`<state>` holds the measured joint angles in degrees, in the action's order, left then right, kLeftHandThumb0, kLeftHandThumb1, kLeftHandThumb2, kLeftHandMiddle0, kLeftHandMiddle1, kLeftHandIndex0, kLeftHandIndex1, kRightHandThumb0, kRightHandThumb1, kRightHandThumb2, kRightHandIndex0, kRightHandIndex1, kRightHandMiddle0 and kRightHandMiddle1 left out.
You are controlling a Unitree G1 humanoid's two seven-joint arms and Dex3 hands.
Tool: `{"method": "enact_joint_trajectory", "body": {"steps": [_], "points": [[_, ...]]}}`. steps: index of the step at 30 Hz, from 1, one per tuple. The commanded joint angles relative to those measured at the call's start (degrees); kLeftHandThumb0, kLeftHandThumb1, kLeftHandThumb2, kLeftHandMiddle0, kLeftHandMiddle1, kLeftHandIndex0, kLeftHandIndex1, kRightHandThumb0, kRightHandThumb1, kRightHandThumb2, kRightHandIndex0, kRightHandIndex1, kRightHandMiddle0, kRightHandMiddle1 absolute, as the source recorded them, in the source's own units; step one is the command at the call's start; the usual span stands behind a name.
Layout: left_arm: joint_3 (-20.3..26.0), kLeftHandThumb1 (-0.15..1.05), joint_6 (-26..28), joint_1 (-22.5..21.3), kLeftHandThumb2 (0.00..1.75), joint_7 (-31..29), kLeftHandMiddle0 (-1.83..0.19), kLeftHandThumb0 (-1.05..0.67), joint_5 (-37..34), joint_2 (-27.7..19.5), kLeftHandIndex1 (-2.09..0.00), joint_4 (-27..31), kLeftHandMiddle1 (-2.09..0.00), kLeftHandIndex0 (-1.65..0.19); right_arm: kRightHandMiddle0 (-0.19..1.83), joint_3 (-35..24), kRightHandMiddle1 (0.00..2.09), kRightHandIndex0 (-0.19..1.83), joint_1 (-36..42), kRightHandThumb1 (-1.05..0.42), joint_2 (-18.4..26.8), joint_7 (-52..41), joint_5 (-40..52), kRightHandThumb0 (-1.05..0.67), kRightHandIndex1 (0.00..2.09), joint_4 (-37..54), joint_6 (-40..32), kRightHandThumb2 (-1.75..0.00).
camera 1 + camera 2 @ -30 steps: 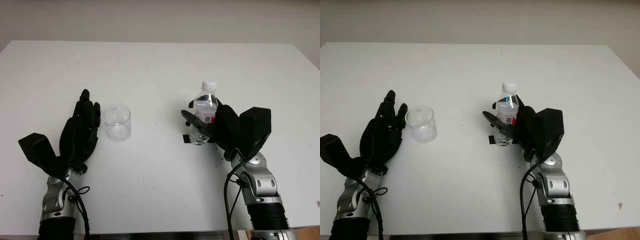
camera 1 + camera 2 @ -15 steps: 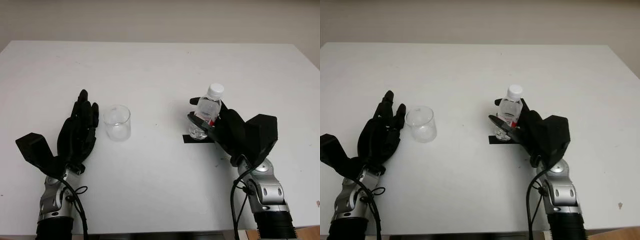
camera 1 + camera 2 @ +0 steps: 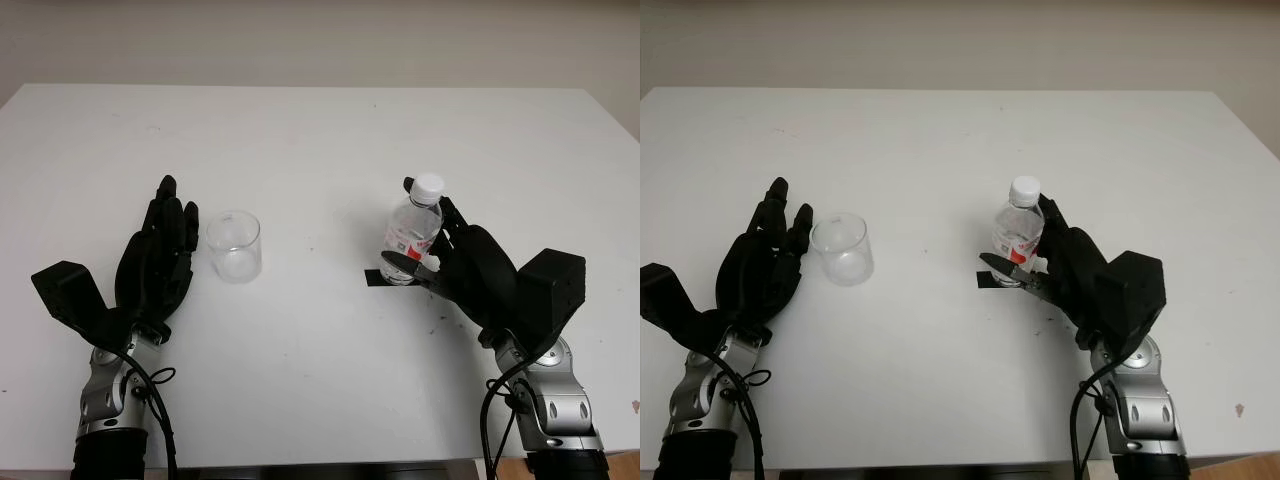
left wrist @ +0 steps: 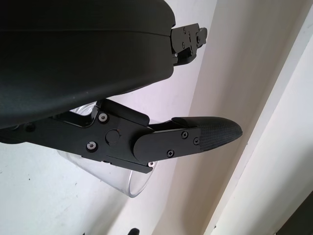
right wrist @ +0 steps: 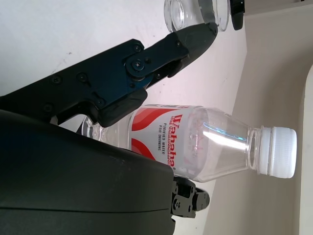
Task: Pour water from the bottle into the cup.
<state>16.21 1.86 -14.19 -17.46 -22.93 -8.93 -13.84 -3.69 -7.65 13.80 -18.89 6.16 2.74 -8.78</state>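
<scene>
On the white tabletop [image 3: 320,130], the right robot hand [image 3: 440,262] opens around the capped bottle [image 3: 411,238] standing over a black tape strip [image 3: 372,277], while the clear cup [image 3: 234,245] stands well apart (left robot hand [image 3: 160,255] open just beside it).

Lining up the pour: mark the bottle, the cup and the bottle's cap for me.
bottle [image 3: 407,241], left eye view, on its red label.
cup [image 3: 235,248], left eye view, mid glass wall.
cap [image 5: 278,152], right wrist view, ribbed white side.
</scene>
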Motion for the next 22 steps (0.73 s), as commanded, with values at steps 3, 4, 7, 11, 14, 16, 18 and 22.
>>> {"method": "enact_joint_trajectory", "body": {"steps": [3,4,7,11,14,16,18,22], "points": [[0.01,1.05,-0.93,-0.27,0.51,-0.44,0.13,-0.73,0.32,-0.34,-0.06,-0.21,-0.05,0.13,-0.19,1.64,0.00,-0.19,0.70,-0.87,0.65,2.19,-3.83,-0.95,0.00,1.06,1.82,-0.07],[0.04,1.05,-1.07,-0.21,0.51,-0.38,0.13,-0.73,0.37,-0.30,-0.06,-0.23,-0.06,0.13,-0.19,2.10,0.00,-0.19,0.77,-0.88,0.42,3.39,-5.24,-0.99,0.00,0.94,2.08,-0.07],[0.05,1.05,-0.97,-0.04,0.51,-0.79,0.14,-0.73,0.13,-0.38,-0.06,-0.04,-0.05,0.14,-0.19,3.03,0.00,-0.19,1.13,-0.90,-0.46,6.41,-8.14,-1.02,0.00,0.07,4.31,-0.07],[0.15,1.05,-0.56,0.08,0.51,-1.13,0.14,-0.73,-0.09,-0.43,-0.05,0.10,-0.05,0.14,-0.19,3.13,0.00,-0.19,1.94,-0.91,-1.95,8.90,-8.63,-1.00,0.00,-0.32,4.75,-0.06],[0.25,1.05,-0.71,0.20,0.50,-0.75,0.14,-0.73,0.08,-0.21,-0.05,0.09,-0.05,0.14,-0.19,3.32,0.00,-0.19,3.06,-0.92,-3.22,11.03,-9.11,-0.97,0.00,-0.49,5.76,-0.06],[0.30,1.05,-0.84,0.23,0.49,-0.46,0.14,-0.73,0.12,0.01,-0.05,0.05,-0.05,0.14,-0.19,3.69,0.00,-0.19,3.84,-0.93,-3.66,12.63,-10.22,-0.96,0.00,-1.19,7.24,-0.06],[0.23,1.05,-0.84,0.32,0.48,-0.34,0.13,-0.73,0.17,0.06,-0.06,0.19,-0.06,0.13,-0.19,4.05,0.00,-0.19,4.38,-0.94,-3.93,14.12,-11.45,-0.96,0.00,-1.62,7.91,-0.06],[0.11,1.05,-1.06,0.59,0.49,-0.95,0.14,-0.73,0.10,-0.11,-0.05,0.22,-0.05,0.14,-0.19,4.59,0.00,-0.19,5.33,-0.95,-4.80,16.45,-13.22,-0.97,0.00,-1.52,8.24,-0.06]]}}
